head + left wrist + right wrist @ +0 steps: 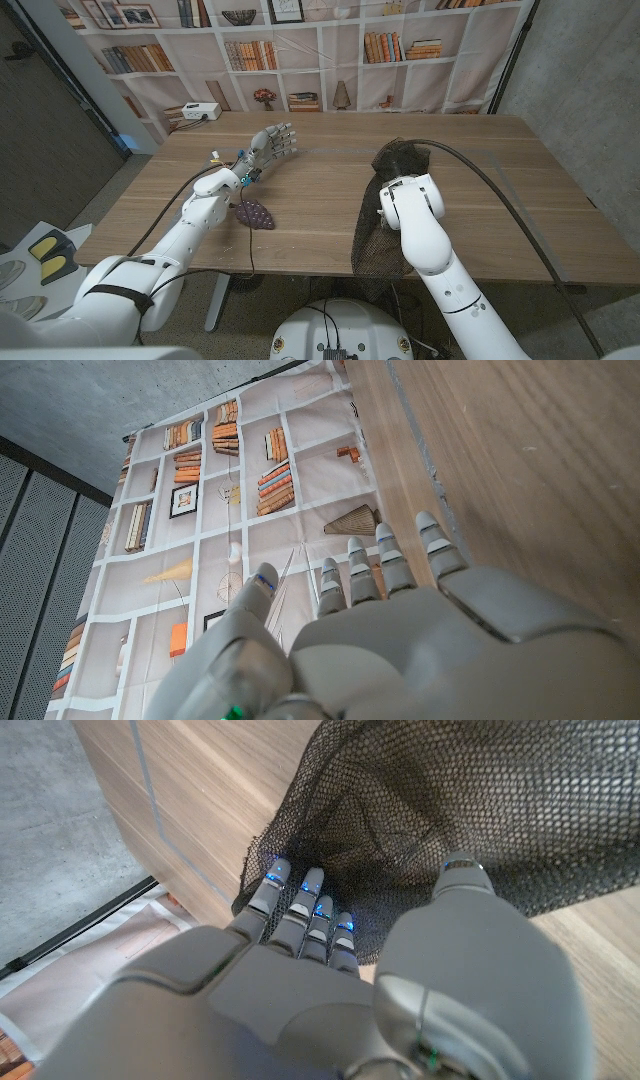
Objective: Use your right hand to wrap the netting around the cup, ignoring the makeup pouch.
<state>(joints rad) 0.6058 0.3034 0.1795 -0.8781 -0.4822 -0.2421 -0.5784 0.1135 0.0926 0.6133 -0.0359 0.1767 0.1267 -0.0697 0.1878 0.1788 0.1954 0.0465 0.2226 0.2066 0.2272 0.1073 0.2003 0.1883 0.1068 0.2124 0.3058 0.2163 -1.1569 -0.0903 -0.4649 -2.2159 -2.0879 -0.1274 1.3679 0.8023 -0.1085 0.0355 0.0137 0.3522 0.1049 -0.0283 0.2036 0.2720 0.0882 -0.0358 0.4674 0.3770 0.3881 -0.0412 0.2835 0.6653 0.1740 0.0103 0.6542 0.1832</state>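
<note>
Robot hand (330,970) fingertips touch the netting (480,810).

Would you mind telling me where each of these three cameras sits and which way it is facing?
Head view: fixed on the head, looking down at the wooden table; both arms, left hand, netting, makeup pouch.
Left wrist view: along the left hand, toward a bookshelf backdrop.
Right wrist view: along the right hand, fingers touching the netting.
Shared: head and right wrist views show the netting.

Black netting (385,215) (bunched) over table edge (560,275)
</note>
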